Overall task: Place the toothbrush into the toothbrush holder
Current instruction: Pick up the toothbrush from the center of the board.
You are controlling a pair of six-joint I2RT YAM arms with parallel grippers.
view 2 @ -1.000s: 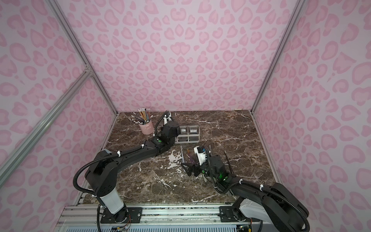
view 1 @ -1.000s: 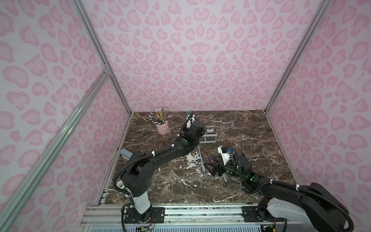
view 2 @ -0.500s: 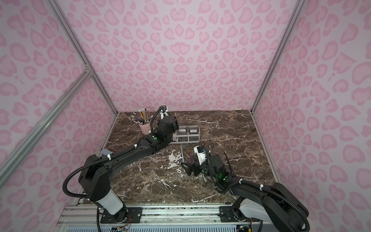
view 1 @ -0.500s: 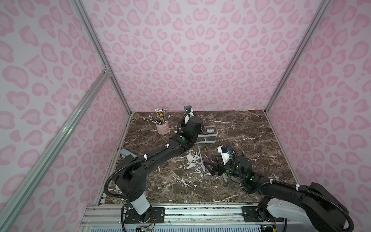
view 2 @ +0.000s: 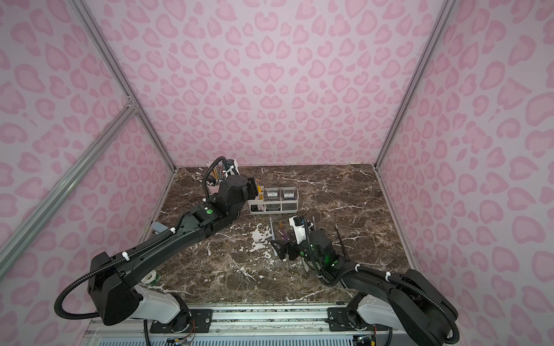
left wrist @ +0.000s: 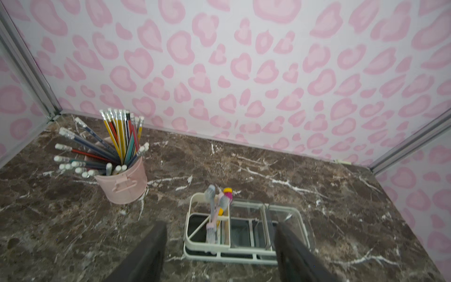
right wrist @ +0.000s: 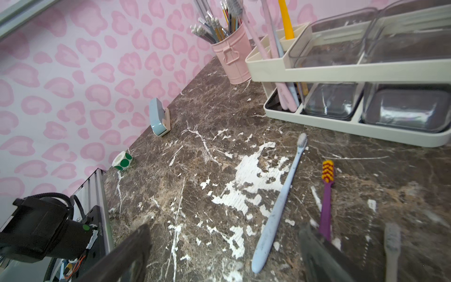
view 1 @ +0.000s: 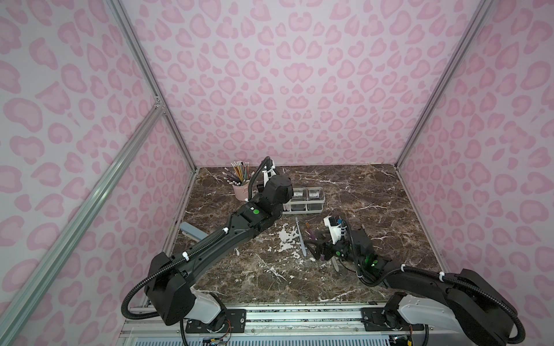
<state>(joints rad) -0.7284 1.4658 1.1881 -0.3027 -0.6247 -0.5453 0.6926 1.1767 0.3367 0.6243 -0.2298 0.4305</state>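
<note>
While left gripper (view 2: 254,188) hangs over the white open-frame plastic toothbrush holder (view 2: 274,212) in a top view, left wrist shows it open, empty, slim pink plastic toothbrush (left wrist: 211,229) slotted: lift straight up. Right wrist: right gripper (right wrist: 223,228) open astride pale-blue plastic toothbrush (right wrist: 280,202).

Beyond the left gripper (left wrist: 220,224), straight ahead of its fingers, stood the back wall (left wrist: 244,61), papered pale pink with darker pink blotches (some nearly heart-shaped). The same paper covered the side walls (view 1: 494,119) out to either side of the grippers. Aluminium posts (view 1: 151,84) marked the corners, and a slanted aluminium brace (view 1: 99,188) crossed the wall on the left gripper's outer side. The floor was a dark brown marble-look tabletop (view 1: 374,191) with white veins. A scuffed white patch (right wrist: 251,175) lay just ahead of the right gripper (right wrist: 224,229). A metal rail (view 1: 299,314) ran along the near edge, well behind both grippers. The light was soft and even.
</note>
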